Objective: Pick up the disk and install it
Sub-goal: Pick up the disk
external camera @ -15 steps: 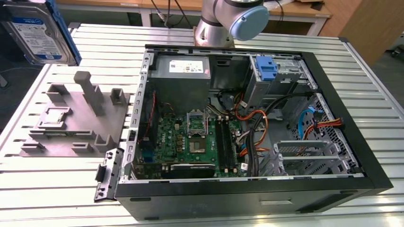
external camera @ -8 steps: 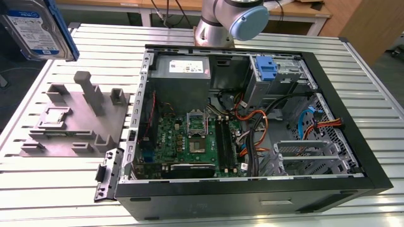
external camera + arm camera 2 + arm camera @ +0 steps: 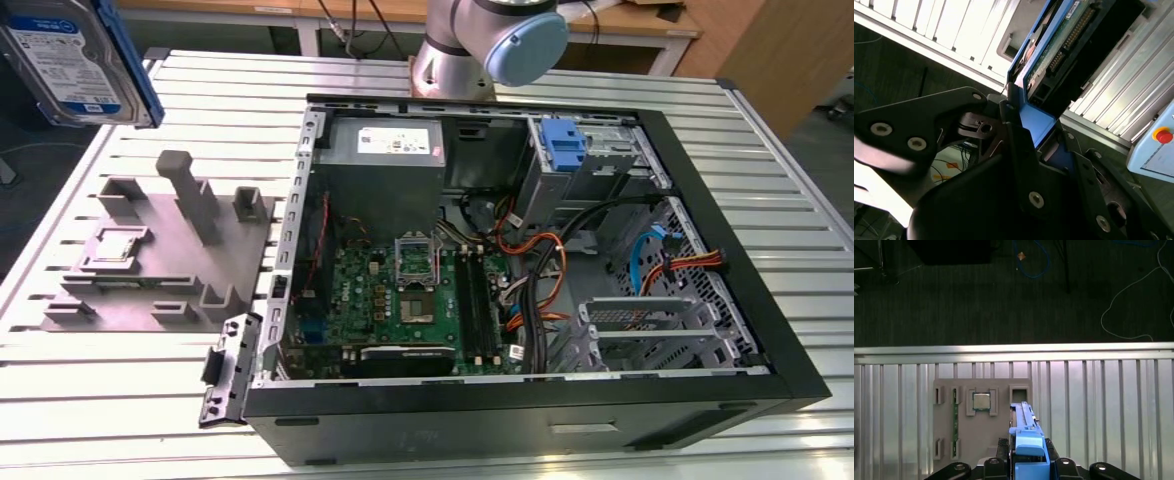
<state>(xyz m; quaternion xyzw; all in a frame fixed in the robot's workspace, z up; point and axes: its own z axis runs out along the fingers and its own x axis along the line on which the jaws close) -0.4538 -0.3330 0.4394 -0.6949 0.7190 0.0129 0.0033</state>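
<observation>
Blue plastic rails on the disk (image 3: 74,60) sit clamped between the jaws, which grip it edge-on in both wrist views, probably to spare its label and circuit face. It hangs high above the slatted surface (image 3: 107,400), over the grey fixture (image 3: 147,260), well apart from the open computer case (image 3: 507,420).

One open computer case (image 3: 534,415); inside the case, one power supply (image 3: 383,143) and one green circuit board (image 3: 350,290); beside the case, one grey tray (image 3: 167,262) and one disk (image 3: 67,52).
</observation>
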